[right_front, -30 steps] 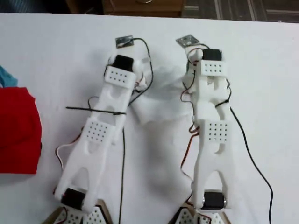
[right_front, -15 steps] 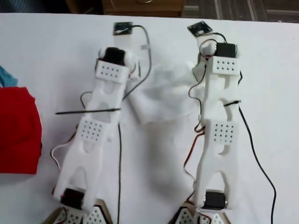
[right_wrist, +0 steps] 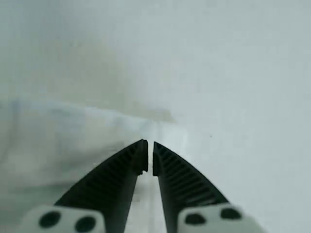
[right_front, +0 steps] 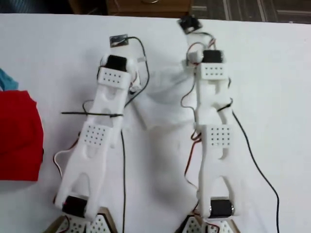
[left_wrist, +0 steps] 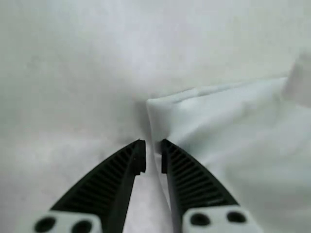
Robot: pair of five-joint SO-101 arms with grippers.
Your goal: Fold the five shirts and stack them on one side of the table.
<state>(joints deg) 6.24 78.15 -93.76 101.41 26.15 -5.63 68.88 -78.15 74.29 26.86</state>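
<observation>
The white shirt lies crumpled on the tabletop, midway across its width and nearer the far edge than the near edge, between the two arms. The left arm extends from the near edge toward the far edge along the shirt's left side. The right arm extends the same way over the shirt's right side. In the left wrist view, the left pincer is closed to a narrow slit. A folded corner of the white shirt stands just beyond its tips, and the cloth edge runs down into the slit, so the pincer grips the fabric. In the right wrist view, the right pincer is likewise closed to a thin slit. The edge of the white shirt meets its tips, and a strip of pale cloth sits between the fingers. A folded red shirt rests at the left edge of the tabletop, well apart from both arms. A blue garment touches its far side at the same edge. Black cables trail across the tabletop beside each arm.
</observation>
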